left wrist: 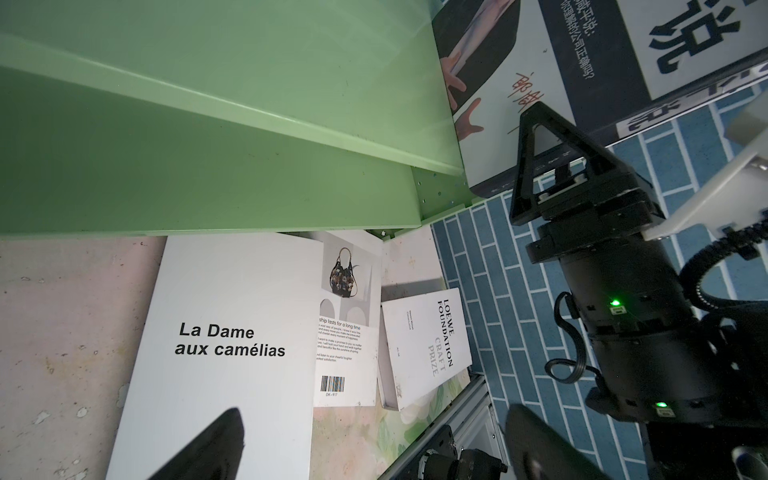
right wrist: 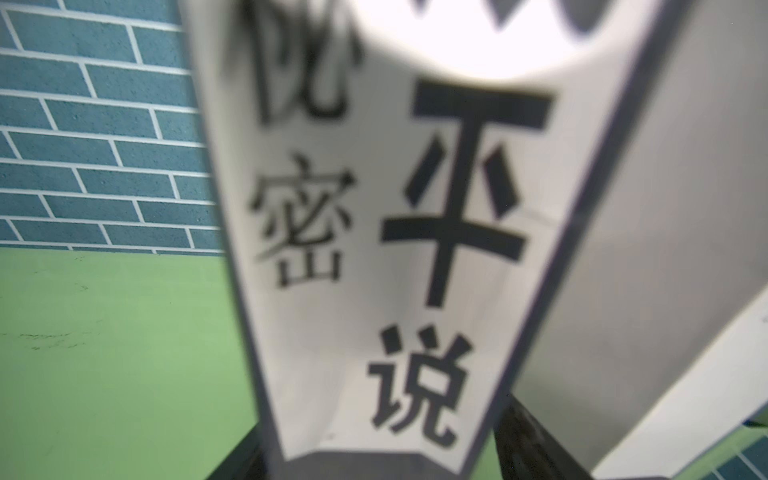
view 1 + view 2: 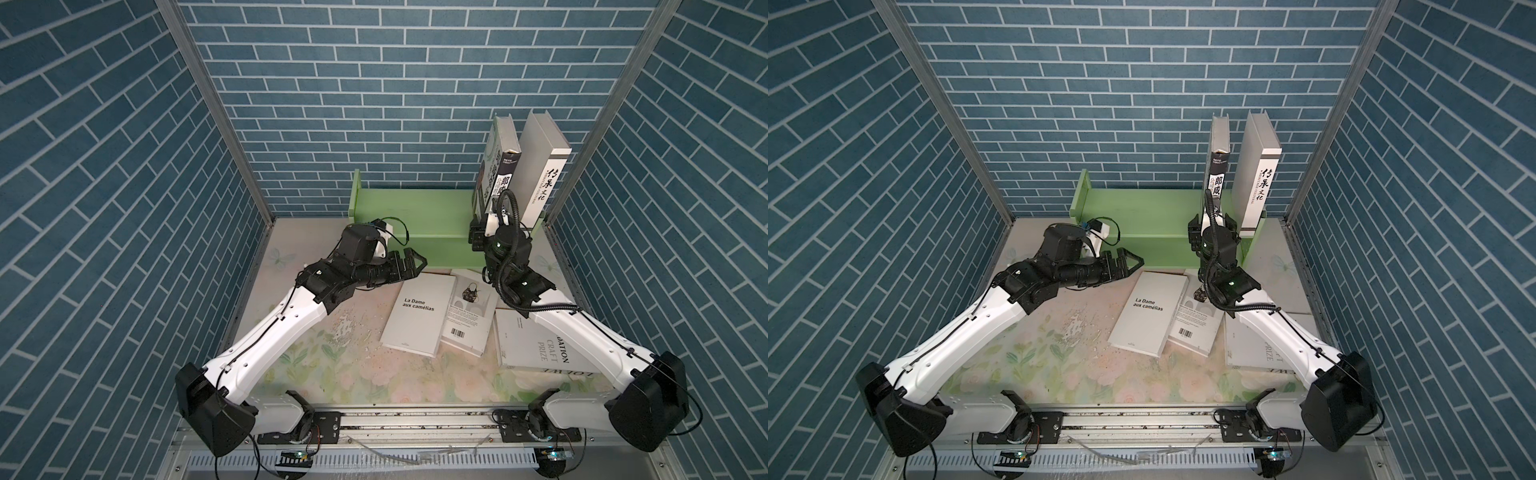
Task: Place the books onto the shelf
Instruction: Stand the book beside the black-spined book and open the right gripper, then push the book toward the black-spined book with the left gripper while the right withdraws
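Going left to right: the left claw (image 3: 415, 264) hangs wide open and empty just off the front edge of the pale green painted shelf (image 3: 415, 208), high over the floral-print tabletop (image 3: 311, 345). Right beside it, to its right and a bit toward the robot, lies the flat white paperback titled La Dame aux camélias (image 3: 415, 316). It's cover up, with its long axis running from the shelf front back toward the robot at a slight slant. Its right edge overlaps a thin white booklet with a barcode and a handbag photo (image 3: 467, 316). Up on the right end of the shelf stands the tall dark-spined book with big Chinese lettering (image 3: 500, 174), leaning a touch. The right claw (image 3: 1211, 228) is at its foot with a jaw on either side of the spine. The wrist view is too blurry up close to tell if it's pinching or loose, so I won't call it. Just right of that, a tall grey hardback with brush calligraphy on its spine (image 3: 544, 183) stands at the shelf's end. Last, the big white Loewe Foundation Craft Prize book (image 3: 528, 345) lies flat, partly under the right arm. So two are on the shelf and three are left, I reckon. The paperback looks like the left arm's job, since it's nearer, and I'd guess the claw has to take it across its narrow width.
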Motion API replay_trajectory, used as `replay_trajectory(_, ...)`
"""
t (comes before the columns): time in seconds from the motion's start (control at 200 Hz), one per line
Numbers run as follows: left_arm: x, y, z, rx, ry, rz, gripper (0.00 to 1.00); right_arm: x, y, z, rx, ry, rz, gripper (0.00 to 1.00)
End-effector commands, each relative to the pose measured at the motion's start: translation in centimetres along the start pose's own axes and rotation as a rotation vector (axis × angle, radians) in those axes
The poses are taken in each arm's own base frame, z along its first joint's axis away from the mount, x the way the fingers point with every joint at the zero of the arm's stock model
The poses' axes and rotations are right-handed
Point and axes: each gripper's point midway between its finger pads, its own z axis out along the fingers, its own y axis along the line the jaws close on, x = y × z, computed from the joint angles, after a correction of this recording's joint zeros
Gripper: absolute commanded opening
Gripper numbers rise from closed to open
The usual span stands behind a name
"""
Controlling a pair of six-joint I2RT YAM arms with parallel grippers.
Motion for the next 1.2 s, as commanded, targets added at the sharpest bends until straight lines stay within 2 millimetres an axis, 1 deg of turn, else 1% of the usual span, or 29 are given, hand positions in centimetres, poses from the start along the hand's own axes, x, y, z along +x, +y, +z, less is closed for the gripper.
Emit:
replay_trajectory(0.0, -0.7, -0.6, -0.2, 0.024, -0.022, -0.007, 1.00, -0.9, -1.2, -1.0, 0.023, -0.016, 0.033, 0.77)
replay_trajectory(0.09, -0.9, -0.9, -0.4, 0.031, -0.030, -0.005, 1.00, -1.0, -1.4, -1.3, 0.022, -0.016, 0.033, 0.77)
replay_trajectory(0.185, -1.6, -1.7, -0.6, 0.046, -0.042, 0.002, 1.00, -1.0, -1.6, -1.6, 0.020, -0.012, 0.036, 0.77)
replay_trajectory(0.295, -3.0, -3.7, -0.9, 0.083, -0.059, 0.016, 0.99, -1.0, -1.4, -2.0, -0.003, -0.004, 0.049, 0.77)
replay_trajectory(0.455, -5.0, -7.4, -1.4, 0.127, -0.102, 0.066, 0.99, -1.5, -1.2, -2.7, -0.046, 0.007, 0.054, 0.77)
replay_trajectory(0.5, -5.5, -8.1, -1.4, 0.131, -0.113, 0.077, 0.99, -1.8, -1.1, -3.0, -0.063, 0.013, 0.055, 0.77)
replay_trajectory(0.575, -6.3, -8.4, -1.2, 0.113, -0.137, 0.083, 0.99, -2.4, -1.0, -3.7, -0.095, 0.022, 0.068, 0.79)
replay_trajectory(0.735, -6.9, -7.8, 0.5, 0.063, -0.157, 0.062, 0.99, -3.6, -1.2, -6.1, -0.175, 0.049, 0.098, 0.81)
replay_trajectory(0.85, -7.3, -7.3, 2.2, 0.038, -0.170, 0.053, 0.99, -5.2, -2.4, -8.6, -0.204, 0.044, 0.113, 0.82)
replay_trajectory(0.945, -7.8, -7.4, 3.5, 0.040, -0.178, 0.053, 0.99, -6.3, -3.6, -10.4, -0.206, 0.042, 0.125, 0.84)
replay_trajectory(1.005, -8.2, -7.6, 4.3, 0.049, -0.187, 0.056, 0.99, -6.4, -4.8, -11.2, -0.172, 0.053, 0.150, 0.86)
replay_trajectory(1.055, -8.4, -8.0, 5.0, 0.058, -0.190, 0.060, 0.98, -6.1, -5.9, -11.8, -0.131, 0.068, 0.169, 0.87)
replay_trajectory(1.12, -8.6, -8.2, 6.1, 0.065, -0.190, 0.063, 0.98, -5.7, -6.6, -12.3, -0.111, 0.075, 0.177, 0.88)
replay_trajectory(1.195, -8.6, -8.5, 7.5, 0.065, -0.186, 0.069, 0.98, -5.9, -7.7, -12.8, -0.073, 0.063, 0.182, 0.91)
